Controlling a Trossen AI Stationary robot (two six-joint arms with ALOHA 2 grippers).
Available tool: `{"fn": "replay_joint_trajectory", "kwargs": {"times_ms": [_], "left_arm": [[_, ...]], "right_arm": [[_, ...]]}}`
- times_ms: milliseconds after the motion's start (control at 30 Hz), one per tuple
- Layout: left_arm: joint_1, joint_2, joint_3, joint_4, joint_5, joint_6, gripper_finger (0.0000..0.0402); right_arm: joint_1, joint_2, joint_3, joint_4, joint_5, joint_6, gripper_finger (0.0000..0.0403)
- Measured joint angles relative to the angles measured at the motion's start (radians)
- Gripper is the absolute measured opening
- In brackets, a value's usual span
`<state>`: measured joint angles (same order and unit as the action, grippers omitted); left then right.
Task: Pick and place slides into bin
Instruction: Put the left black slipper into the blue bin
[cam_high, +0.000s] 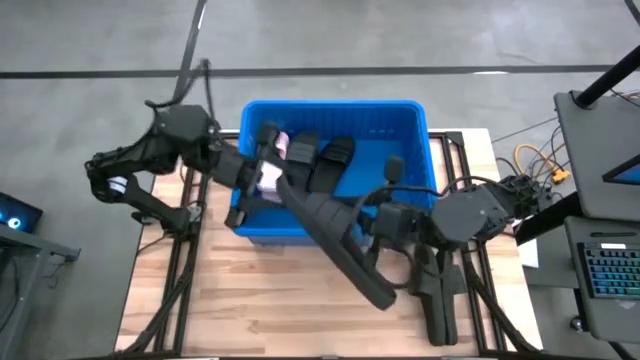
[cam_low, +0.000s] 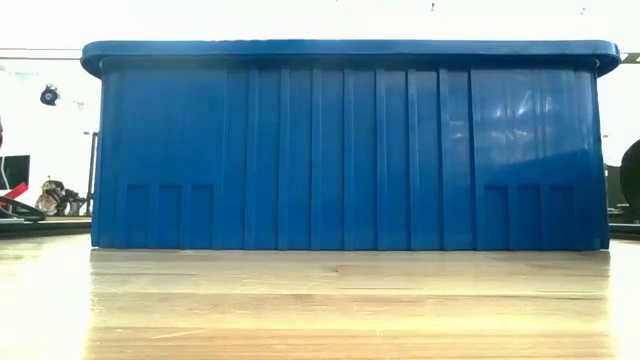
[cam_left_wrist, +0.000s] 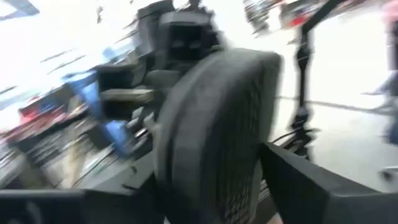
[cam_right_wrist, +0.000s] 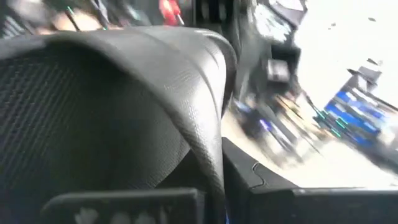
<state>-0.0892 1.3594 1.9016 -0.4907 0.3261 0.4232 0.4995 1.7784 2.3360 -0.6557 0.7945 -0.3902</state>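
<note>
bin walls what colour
Bright blue with vertical ribs; the bin shows best in the low view.

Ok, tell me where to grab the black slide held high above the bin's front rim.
Take the black slide near its middle, on the side edge, coming from the right. It is held slanted in the air, high above the front rim of the bin, so a mid grip should keep it balanced. The right gripper is shut on it there.

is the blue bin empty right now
No, in the high view the blue bin already holds a pale pink slide and black slides on its left side.
</note>
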Motion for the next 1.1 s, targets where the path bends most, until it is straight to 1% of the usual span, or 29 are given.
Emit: {"fn": "replay_joint_trajectory", "kwargs": {"times_ms": [133,233,300,367,433,500,567,600,700,833,967,1100], "left_arm": [[-0.002,-0.086,0.005,-0.086,-0.154,-0.011,0.0252],[-0.003,-0.160,0.008,-0.133,-0.293,-0.078,0.0259],[-0.001,-0.193,0.007,-0.171,-0.374,-0.162,0.0260],[-0.002,-0.232,0.007,-0.210,-0.432,-0.252,0.0260],[-0.002,-0.258,0.006,-0.261,-0.467,-0.328,0.0260],[-0.002,-0.286,0.005,-0.313,-0.480,-0.378,0.0260],[-0.002,-0.307,0.004,-0.361,-0.486,-0.417,0.0260],[-0.002,-0.314,0.004,-0.376,-0.490,-0.427,0.0260],[-0.002,-0.327,0.003,-0.415,-0.493,-0.444,0.0260],[-0.002,-0.327,0.003,-0.443,-0.499,-0.445,0.0260],[-0.002,-0.328,0.003,-0.443,-0.546,-0.445,0.0260],[-0.002,-0.328,0.003,-0.444,-0.604,-0.444,0.0260]], "right_arm": [[-0.005,-0.002,-0.001,-0.143,0.159,0.067,0.0011],[-0.024,-0.002,-0.001,-0.248,0.228,0.132,0.0010],[-0.046,0.002,-0.001,-0.320,0.241,0.210,0.0010],[-0.075,0.008,-0.001,-0.414,0.238,0.307,0.0010],[-0.114,0.018,-0.001,-0.509,0.235,0.415,0.0010],[-0.161,0.030,-0.001,-0.599,0.233,0.508,0.0010],[-0.206,0.044,-0.001,-0.672,0.219,0.556,0.0011],[-0.229,0.054,-0.001,-0.709,0.201,0.557,0.0012],[-0.306,0.078,-0.003,-0.817,0.091,0.509,0.0012],[-0.424,0.107,-0.014,-0.848,-0.014,0.522,0.0012],[-0.526,0.129,-0.053,-0.849,-0.032,0.506,0.0012],[-0.622,0.154,-0.136,-0.841,-0.041,0.559,0.0012]]}}
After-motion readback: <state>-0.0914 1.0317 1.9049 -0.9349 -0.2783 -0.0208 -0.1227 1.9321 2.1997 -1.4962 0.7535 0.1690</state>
